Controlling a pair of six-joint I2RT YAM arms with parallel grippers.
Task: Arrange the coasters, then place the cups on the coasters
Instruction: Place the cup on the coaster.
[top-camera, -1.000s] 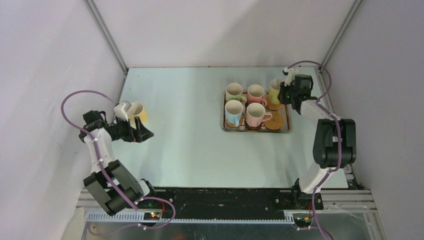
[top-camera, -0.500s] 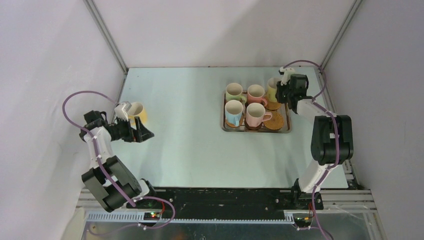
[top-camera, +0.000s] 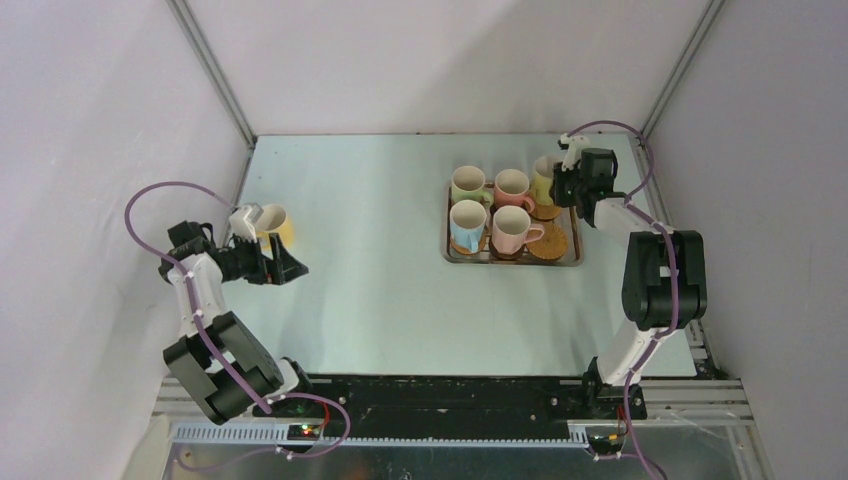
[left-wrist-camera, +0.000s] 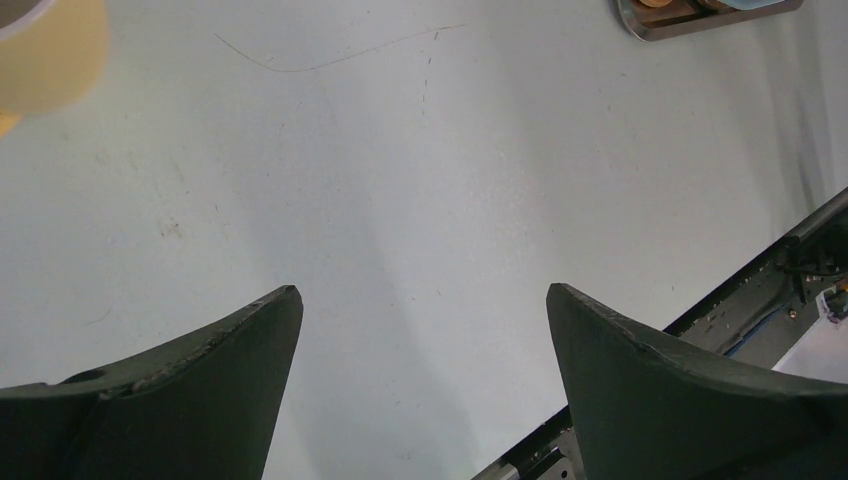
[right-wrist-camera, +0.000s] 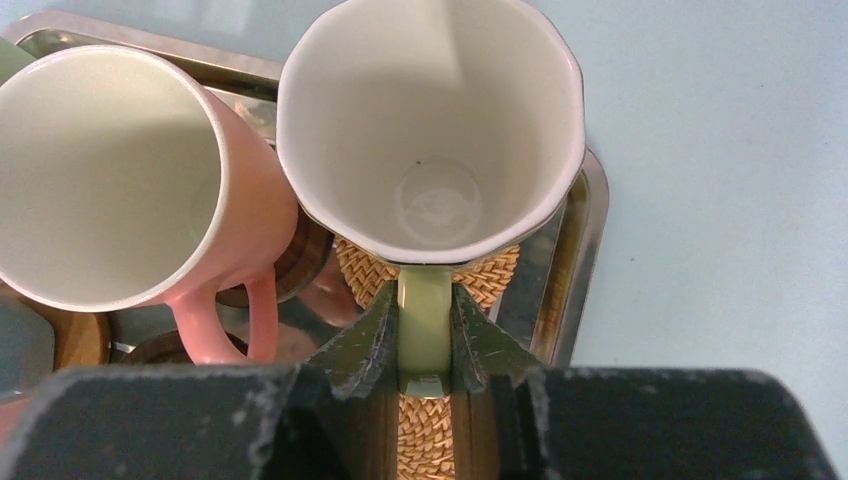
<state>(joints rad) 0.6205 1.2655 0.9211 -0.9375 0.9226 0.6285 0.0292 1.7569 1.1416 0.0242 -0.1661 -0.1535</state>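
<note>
My right gripper is shut on the handle of a pale yellow-green cup. It holds that cup over a woven tan coaster at the back right of the steel tray. I cannot tell whether the cup touches the coaster. In the top view this cup stands with green, pink, blue and pink cups on coasters. One tan coaster lies bare. My left gripper is open beside a yellow cup.
The tray lies on the right half of the table. A pink cup on a dark coaster crowds the held cup's left side. The enclosure wall and frame post stand close behind the right arm.
My right gripper has shifted slightly left with the cup, over the tray's back right corner. The left forearm has shifted slightly, its gripper staying almost in place.
</note>
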